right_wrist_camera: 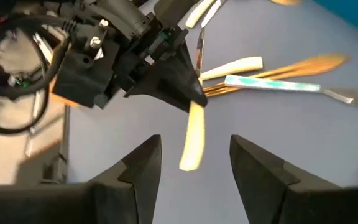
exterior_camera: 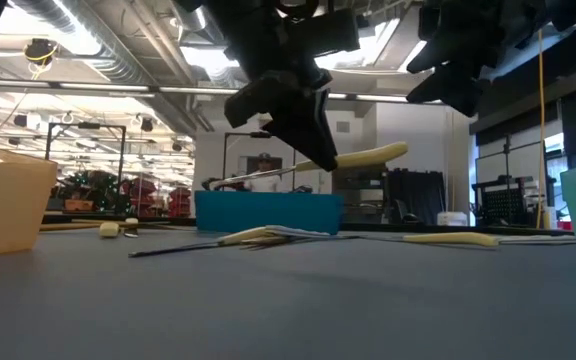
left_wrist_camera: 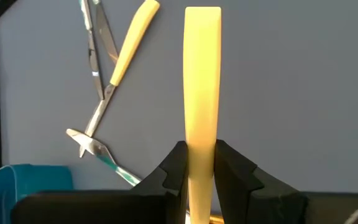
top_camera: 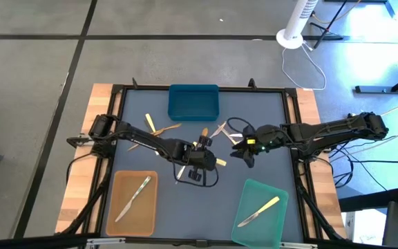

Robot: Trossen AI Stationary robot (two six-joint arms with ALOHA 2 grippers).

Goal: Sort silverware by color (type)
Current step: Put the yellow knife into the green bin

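While the left gripper (top_camera: pixel 214 162) is clamped on a pale yellow utensil (left_wrist_camera: pixel 202 81) near the middle of the high view, I have it raised off the mat, presumably so it can travel toward the green tray (top_camera: pixel 276 218) at lower right, where another yellow piece (top_camera: pixel 260 209) already lies. The right gripper (right_wrist_camera: pixel 194 163) hangs just beside it, fingers spread and holding nothing. My held piece is flat, smooth and round-ended; which kind of utensil it is I can't quite tell. More silverware (top_camera: pixel 220 128) lies scattered below the blue tray (top_camera: pixel 193 102).
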